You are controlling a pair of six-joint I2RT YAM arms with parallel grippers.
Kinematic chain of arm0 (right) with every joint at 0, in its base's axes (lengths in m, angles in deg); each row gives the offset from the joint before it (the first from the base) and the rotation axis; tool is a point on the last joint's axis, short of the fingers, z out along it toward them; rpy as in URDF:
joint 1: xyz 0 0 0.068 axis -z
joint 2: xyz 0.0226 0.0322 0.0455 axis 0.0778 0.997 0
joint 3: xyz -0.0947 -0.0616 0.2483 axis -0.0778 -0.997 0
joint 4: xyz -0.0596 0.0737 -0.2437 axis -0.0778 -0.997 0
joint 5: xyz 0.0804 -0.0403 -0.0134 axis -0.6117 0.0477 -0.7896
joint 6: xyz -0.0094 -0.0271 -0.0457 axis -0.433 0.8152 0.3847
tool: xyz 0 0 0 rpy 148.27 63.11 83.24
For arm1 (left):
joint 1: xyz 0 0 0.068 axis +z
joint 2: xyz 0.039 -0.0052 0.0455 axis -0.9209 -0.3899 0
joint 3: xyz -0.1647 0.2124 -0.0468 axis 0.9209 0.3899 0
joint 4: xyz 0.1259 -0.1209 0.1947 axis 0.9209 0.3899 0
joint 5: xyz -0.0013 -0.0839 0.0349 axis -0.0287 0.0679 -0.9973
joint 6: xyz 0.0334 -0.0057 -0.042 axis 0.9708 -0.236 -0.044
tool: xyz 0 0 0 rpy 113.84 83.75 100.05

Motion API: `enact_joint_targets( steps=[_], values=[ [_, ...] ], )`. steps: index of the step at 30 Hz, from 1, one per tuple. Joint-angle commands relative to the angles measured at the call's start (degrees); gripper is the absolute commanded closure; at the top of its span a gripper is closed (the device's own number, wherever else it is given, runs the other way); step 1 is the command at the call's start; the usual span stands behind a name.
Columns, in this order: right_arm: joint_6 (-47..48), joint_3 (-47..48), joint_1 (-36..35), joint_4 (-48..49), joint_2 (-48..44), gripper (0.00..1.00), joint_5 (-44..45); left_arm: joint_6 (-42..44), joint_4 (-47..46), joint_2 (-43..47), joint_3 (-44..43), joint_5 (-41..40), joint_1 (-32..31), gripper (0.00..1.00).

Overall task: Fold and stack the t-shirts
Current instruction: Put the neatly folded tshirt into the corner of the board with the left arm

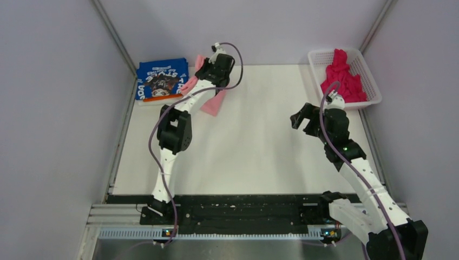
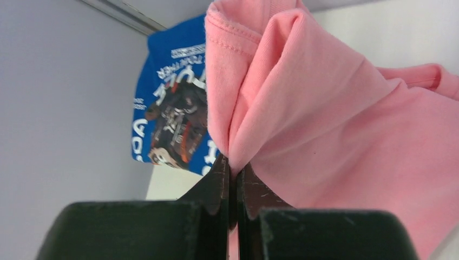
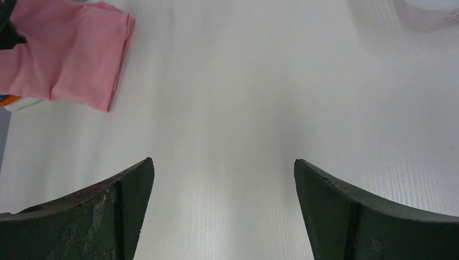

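Filling white basket (image 1: pixel 369 81): crumpled magenta t-shirt (image 1: pixel 343 81). Left jaws pinching pink t-shirt (image 2: pixel 325 119); right jaws wide apart, empty.

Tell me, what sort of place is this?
Likely a robot test cell: grey panel walls box in a white table, two arms are bolted at its near edge, a magenta t-shirt lies in a basket.

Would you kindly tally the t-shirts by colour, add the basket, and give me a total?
Pink t-shirt: 1
Blue t-shirt: 1
Magenta t-shirt: 1
White mesh basket: 1
Total: 4
An orange-and-white edge shows under the blue one; I cannot tell what it is, so it is not counted.
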Motion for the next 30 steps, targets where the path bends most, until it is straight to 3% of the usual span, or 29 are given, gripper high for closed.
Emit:
enact_joint_targets(
  steps=[1, 30],
  values=[
    [1.1, 0.2, 0.3, 3.1, 0.0, 0.01, 0.9, 8.8, -9.4, 3.0, -4.9, -5.6, 1.5, 1.00],
    [0.8, 0.6, 0.2, 3.6, 2.2, 0.01, -0.2, 14.3, -9.5, 8.3, -17.0, -3.5, 4.7, 1.00]
  ],
)
